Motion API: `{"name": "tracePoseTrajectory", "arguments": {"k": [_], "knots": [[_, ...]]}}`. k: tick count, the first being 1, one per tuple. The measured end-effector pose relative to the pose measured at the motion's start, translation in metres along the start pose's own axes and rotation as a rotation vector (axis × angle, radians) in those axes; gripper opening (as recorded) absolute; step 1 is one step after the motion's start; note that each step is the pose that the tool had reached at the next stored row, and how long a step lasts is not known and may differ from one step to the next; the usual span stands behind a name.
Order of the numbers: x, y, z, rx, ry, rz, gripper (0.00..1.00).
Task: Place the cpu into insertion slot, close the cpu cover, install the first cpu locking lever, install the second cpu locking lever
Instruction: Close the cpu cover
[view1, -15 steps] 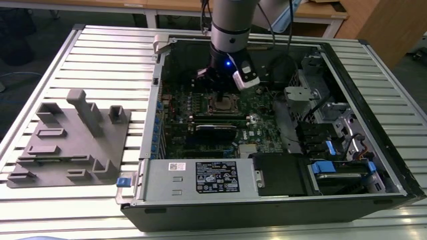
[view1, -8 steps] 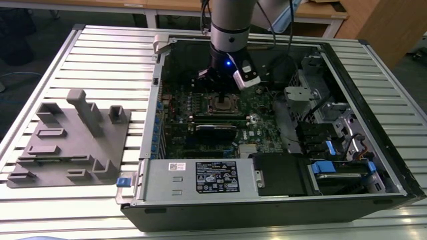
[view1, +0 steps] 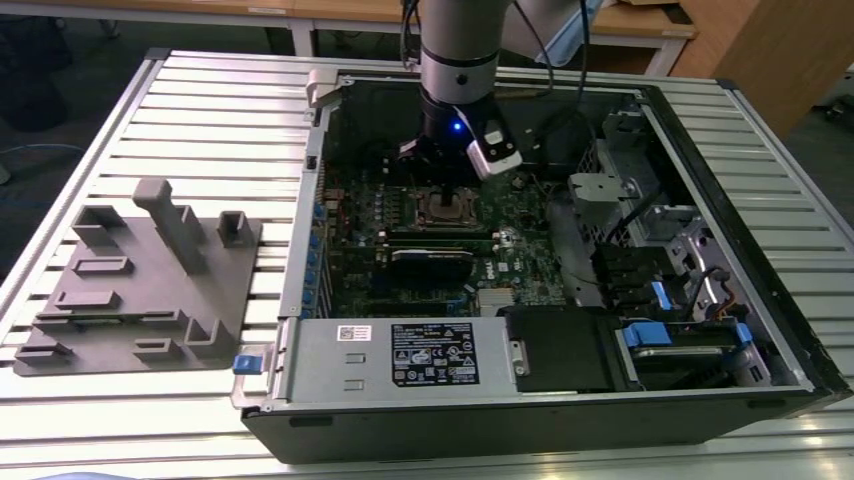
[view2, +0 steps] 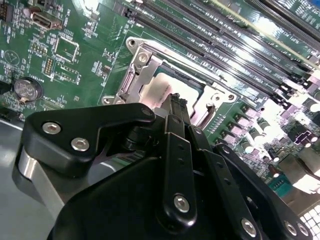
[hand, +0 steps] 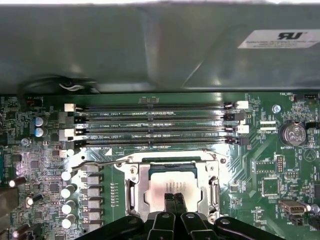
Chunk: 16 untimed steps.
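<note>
Two black fingers (hand: 169, 207) of the gripper (hand: 174, 196) are seen drawn together with nothing visible between them. Their tips are set over the cpu (hand: 161, 182), at or just above its pale metal top; contact cannot be confirmed. The cpu is seated in the insertion slot (view1: 461, 216), which lies on the green board (hand: 260, 165) inside the open computer case (view1: 747, 130), just beside the rows of memory slots (hand: 155, 125). The cpu cover (hand: 141, 190) is lowered around the chip as a silvery frame, with the chip's top showing through the cut-out. A thin wire lever (hand: 97, 163) is seen running out from one corner of the frame. It is judged not to be hooked down yet, though this cannot be told for certain.

Several risks are judged to follow from this. If the closed tips are pressed off-centre, the frame could be tilted and the chip shifted on its contacts, so that the socket could be damaged. On the smooth metal the tips could slip sideways, and the small capacitors (hand: 68, 191) near the socket could be knocked. With no lever latched, the cover could be lifted again once pressure is taken away
</note>
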<state>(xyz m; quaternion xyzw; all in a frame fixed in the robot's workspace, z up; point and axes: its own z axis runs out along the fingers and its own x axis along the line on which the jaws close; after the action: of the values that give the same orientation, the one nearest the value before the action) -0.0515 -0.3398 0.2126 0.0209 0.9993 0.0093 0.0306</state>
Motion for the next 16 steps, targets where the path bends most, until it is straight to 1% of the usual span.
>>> {"name": "tracePoseTrajectory", "arguments": {"k": [3, 12, 16], "knots": [[0.0, -0.0003, -0.0001, 0.0069, -0.0005, 0.016, 0.11], [0.0, -0.0003, 0.0001, 0.0072, -0.0006, 0.018, 0.11], [0.0001, -0.0003, 0.0024, 0.0071, -0.0006, 0.018, 0.11]]}}
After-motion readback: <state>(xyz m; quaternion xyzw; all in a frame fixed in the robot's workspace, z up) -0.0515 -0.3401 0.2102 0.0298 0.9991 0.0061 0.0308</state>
